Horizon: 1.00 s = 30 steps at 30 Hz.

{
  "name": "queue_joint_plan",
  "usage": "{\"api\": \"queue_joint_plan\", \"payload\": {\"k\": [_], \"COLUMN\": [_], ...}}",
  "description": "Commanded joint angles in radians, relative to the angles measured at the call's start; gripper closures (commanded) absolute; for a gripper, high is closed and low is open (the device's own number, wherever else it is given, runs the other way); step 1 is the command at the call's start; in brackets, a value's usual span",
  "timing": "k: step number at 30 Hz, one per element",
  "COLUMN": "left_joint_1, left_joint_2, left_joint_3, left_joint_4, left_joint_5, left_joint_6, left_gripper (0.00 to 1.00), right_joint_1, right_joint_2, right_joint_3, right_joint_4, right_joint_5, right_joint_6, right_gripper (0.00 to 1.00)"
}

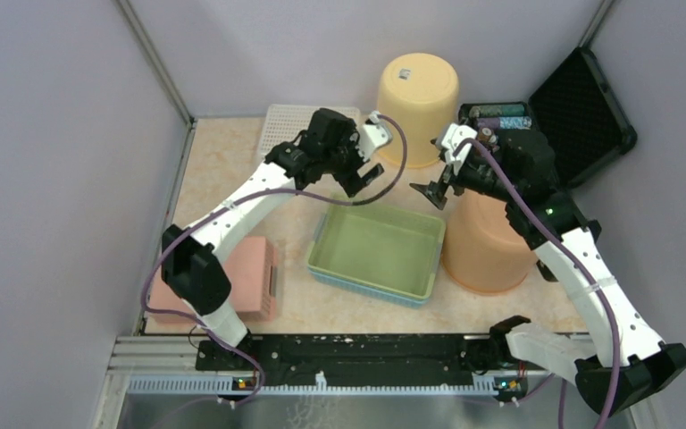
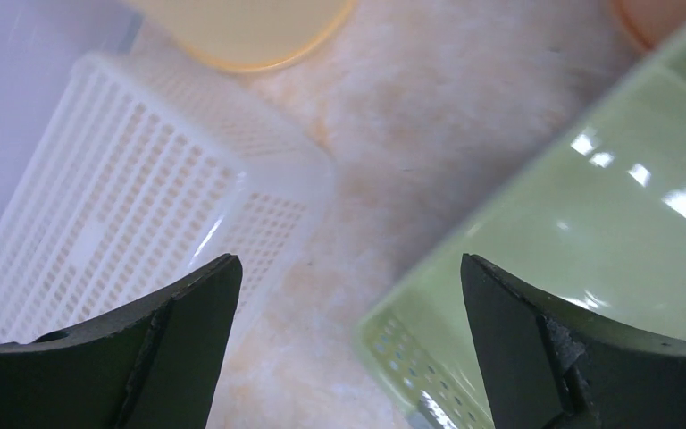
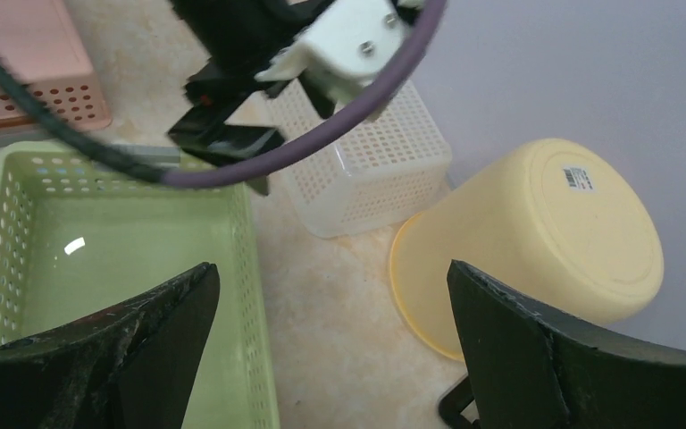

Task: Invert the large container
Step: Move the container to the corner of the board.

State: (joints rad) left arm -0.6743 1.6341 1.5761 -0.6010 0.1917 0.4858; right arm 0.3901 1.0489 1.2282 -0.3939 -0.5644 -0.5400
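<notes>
Well, the green basket (image 1: 380, 246), the large container, stands in the middle of the table (image 1: 223, 174) with its open side up, not turned over. The left gripper (image 1: 362, 181) hangs above its far left corner, the jaws spread wide and nothing between them. The right gripper (image 1: 433, 189) is above the far right corner, beside the orange bucket (image 1: 487, 250), also wide apart and empty. Behind are a yellow bucket (image 1: 417, 94) and a white basket (image 1: 284, 125), both upside down
</notes>
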Motion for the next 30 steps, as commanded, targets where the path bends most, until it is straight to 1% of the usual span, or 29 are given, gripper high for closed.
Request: {"api": "queue_joint_plan", "payload": {"k": [1,4,7,9,14,23,26,30], "left_joint_1": [0.100,0.129,0.131,0.135,0.156,0.184,0.200,0.231], "left_joint_2": [0.094,0.182,0.277,0.328,0.441,0.551,0.591,0.623], "left_joint_3": [0.115,0.174,0.230,0.263,0.367,0.388,0.402,0.420], "left_joint_4": [0.128,0.175,0.216,0.244,0.243,0.355,0.352,0.315], "left_joint_5": [-0.120,-0.159,-0.183,-0.226,-0.233,-0.360,-0.380,-0.373], "left_joint_6": [-0.162,-0.179,-0.165,-0.157,-0.190,-0.202,-0.223,-0.270], "left_gripper": [0.01,0.01,0.01,0.01,0.01,0.01,0.01,0.01], "right_joint_1": [-0.014,-0.020,-0.025,-0.026,-0.028,-0.028,-0.028,-0.029], "right_joint_2": [-0.051,-0.070,-0.086,-0.097,-0.122,-0.119,-0.118,-0.119], "right_joint_3": [-0.038,-0.072,-0.108,-0.130,-0.173,-0.206,-0.209,-0.213], "right_joint_4": [0.065,0.089,0.108,0.120,0.140,0.157,0.159,0.160], "right_joint_5": [0.013,0.018,0.021,0.022,0.026,-0.001,-0.006,-0.009], "right_joint_6": [-0.025,-0.030,-0.036,-0.042,-0.059,-0.057,-0.057,-0.058], "right_gripper": [0.01,0.01,0.01,0.01,0.01,0.01,0.01,0.01]}}
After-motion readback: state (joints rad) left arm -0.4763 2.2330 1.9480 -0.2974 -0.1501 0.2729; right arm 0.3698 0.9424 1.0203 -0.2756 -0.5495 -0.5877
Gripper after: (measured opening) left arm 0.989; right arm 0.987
